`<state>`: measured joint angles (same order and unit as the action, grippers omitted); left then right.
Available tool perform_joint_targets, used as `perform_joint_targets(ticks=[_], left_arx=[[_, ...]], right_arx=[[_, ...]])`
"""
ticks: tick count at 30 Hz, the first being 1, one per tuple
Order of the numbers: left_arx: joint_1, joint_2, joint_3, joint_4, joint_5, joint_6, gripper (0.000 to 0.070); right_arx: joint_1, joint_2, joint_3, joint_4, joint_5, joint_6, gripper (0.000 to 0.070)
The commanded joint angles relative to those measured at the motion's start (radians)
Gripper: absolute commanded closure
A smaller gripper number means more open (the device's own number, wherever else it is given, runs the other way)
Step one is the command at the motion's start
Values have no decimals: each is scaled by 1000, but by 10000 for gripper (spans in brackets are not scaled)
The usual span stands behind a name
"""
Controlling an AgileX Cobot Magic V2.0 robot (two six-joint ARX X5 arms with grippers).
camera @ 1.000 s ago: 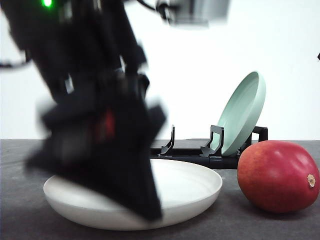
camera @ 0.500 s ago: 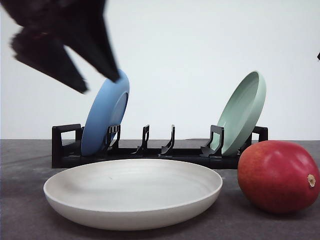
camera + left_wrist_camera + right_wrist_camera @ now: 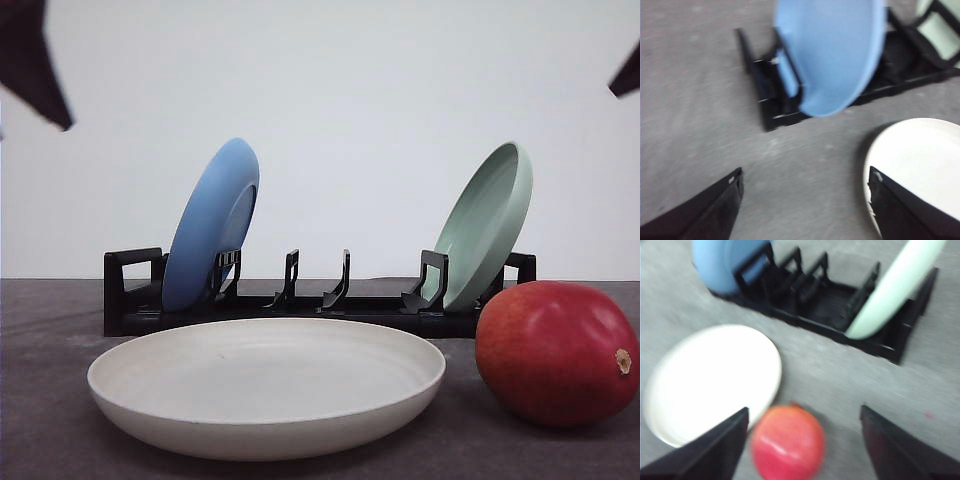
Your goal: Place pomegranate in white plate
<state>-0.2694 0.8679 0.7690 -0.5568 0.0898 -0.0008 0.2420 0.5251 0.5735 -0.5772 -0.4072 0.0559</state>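
The pomegranate [image 3: 555, 350] rests on the dark table just right of the white plate [image 3: 265, 385], close to its rim but apart from it. The plate lies flat at the front with nothing in it. My right gripper [image 3: 804, 410] hangs open above the pomegranate [image 3: 787, 442], which shows between its two fingers with the white plate [image 3: 710, 380] beside it. My left gripper [image 3: 805, 174] is open and empty over bare table, beside the white plate's edge [image 3: 920, 160]. In the front view, a dark piece of the left arm [image 3: 30, 60] shows high up at the left.
Behind the plate stands a black dish rack [image 3: 130, 300]. A blue plate [image 3: 212, 225] leans in its left end and a pale green plate [image 3: 485, 225] in its right end; the middle slots are free. A dark tip [image 3: 628, 75] shows at the upper right.
The left arm, which hung low over the white plate, has risen up and to the left, uncovering plate and rack. A dark tip has come in at the upper right. The pomegranate has not moved.
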Motion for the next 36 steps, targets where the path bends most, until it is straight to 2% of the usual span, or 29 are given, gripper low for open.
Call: perform_joint_targets(ticks=[1,7,14,19,24,31,34,36], left_arx=[[22,-14,-8,11,26,14,226],[67,-58,-22,2,34,10,226],[66,-65,-22,2,34,8,226],[66,-65,-22,0,34,10,226],[66,-65,-22,-1,34,15,227],[66,-65,-22,-1,34,28,227],[66,-65,-22,-3,34,36,227],[66,-65,-22,-3,34,40,227]], right_arx=[[5,3,16,17,-22,90,201],[31,40,17,-10,12,205,195],[111,203,17,-32,86,330,185],[182,344,17,-18,155,398,27],[239,463,17,66,176,436,27],[301,602,17,156,181,451,29],[319,641,17,174,184,456,79],[327,649,17,169,197,459,151]])
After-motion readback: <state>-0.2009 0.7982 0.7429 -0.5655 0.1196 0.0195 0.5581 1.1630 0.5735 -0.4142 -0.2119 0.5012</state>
